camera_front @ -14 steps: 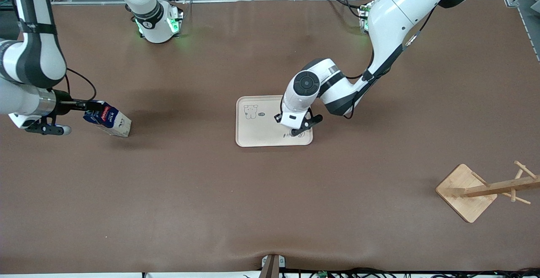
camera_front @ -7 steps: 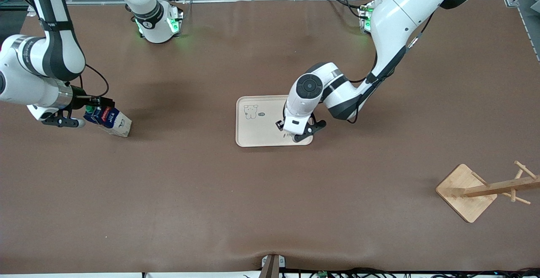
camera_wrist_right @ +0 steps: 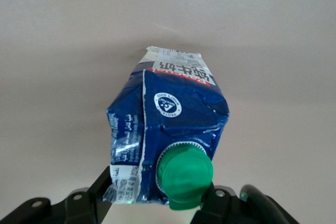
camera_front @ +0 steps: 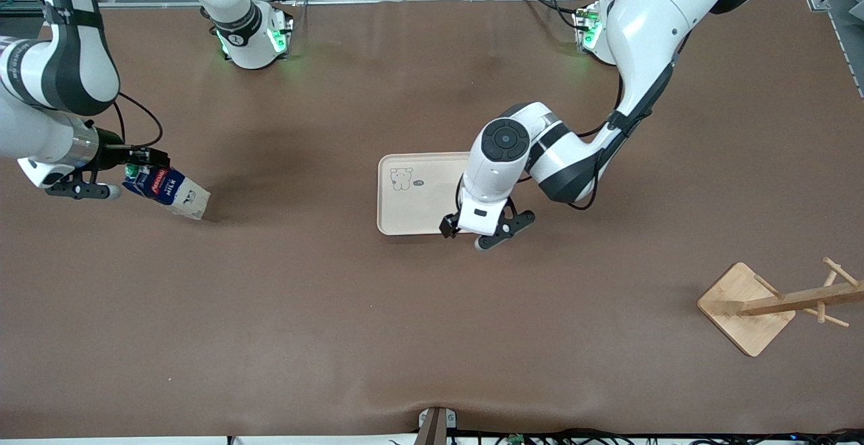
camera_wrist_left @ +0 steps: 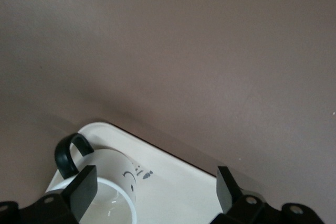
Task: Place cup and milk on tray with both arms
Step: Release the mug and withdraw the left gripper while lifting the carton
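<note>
Front view: right gripper (camera_front: 138, 161) clamps milk (camera_front: 169, 192); left gripper (camera_front: 487, 234) wide, empty.

- In the front view the small white mug with a black handle (camera_wrist_left: 105, 179) is hidden under the left arm's wrist.
- In the left wrist view the mug's lower part and much of the flat cream tray (camera_wrist_left: 173, 174) run off the picture's edge.
- The wooden peg rack (camera_front: 776, 304) is cut by the front view's edge.
- The dark-blue milk carton's (camera_wrist_right: 165, 140) gripped end is visible in the right wrist view.
</note>
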Robot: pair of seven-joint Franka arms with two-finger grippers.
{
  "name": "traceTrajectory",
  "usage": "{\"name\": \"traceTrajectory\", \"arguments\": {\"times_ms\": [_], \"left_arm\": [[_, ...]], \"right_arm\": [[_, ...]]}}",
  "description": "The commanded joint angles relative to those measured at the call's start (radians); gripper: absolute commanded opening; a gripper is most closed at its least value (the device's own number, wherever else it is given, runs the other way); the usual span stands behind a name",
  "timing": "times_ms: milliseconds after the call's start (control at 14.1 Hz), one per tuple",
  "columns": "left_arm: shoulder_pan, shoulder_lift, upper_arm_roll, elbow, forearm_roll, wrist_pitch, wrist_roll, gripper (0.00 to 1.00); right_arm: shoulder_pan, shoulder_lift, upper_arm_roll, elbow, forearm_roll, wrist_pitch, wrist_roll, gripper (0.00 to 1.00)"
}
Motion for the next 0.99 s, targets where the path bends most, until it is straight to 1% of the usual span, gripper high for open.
{"name": "traceTrajectory", "arguments": {"times_ms": [0, 212, 283, 425, 496, 638, 779, 850, 921], "left_arm": [[0.001, -0.048, 0.007, 0.011, 0.020, -0.122, 0.023, 1.00], [0.051, -0.088, 0.003, 0.022, 0.003, -0.156, 0.065, 1.00], [0.079, -0.093, -0.005, 0.035, -0.003, -0.190, 0.098, 1.00], [0.114, -0.093, -0.002, 0.100, -0.041, -0.275, 0.196, 1.00], [0.125, -0.093, -0.002, 0.120, -0.043, -0.312, 0.227, 1.00], [0.162, -0.119, 0.001, 0.149, -0.040, -0.372, 0.260, 1.00], [0.229, -0.128, 0.003, 0.152, -0.036, -0.377, 0.319, 1.00], [0.279, -0.131, -0.008, 0.151, -0.036, -0.377, 0.373, 1.00], [0.300, -0.157, -0.011, 0.151, -0.036, -0.380, 0.419, 1.00]], "right_arm": [[0.045, 0.009, -0.001, 0.112, 0.003, -0.127, 0.008, 0.00], [0.112, 0.009, -0.001, 0.201, 0.009, -0.240, 0.010, 0.00], [0.150, 0.009, 0.001, 0.219, 0.012, -0.247, 0.010, 0.00], [0.250, 0.007, -0.001, 0.278, 0.017, -0.276, 0.028, 0.00], [0.301, 0.010, -0.001, 0.313, 0.018, -0.291, 0.092, 0.00], [0.440, 0.054, 0.001, 0.389, 0.018, -0.293, 0.267, 0.00], [0.560, 0.125, 0.001, 0.463, 0.020, -0.291, 0.393, 0.00], [0.606, 0.159, 0.001, 0.492, 0.021, -0.288, 0.445, 0.00], [0.638, 0.199, 0.001, 0.526, 0.023, -0.285, 0.488, 0.00]]}}
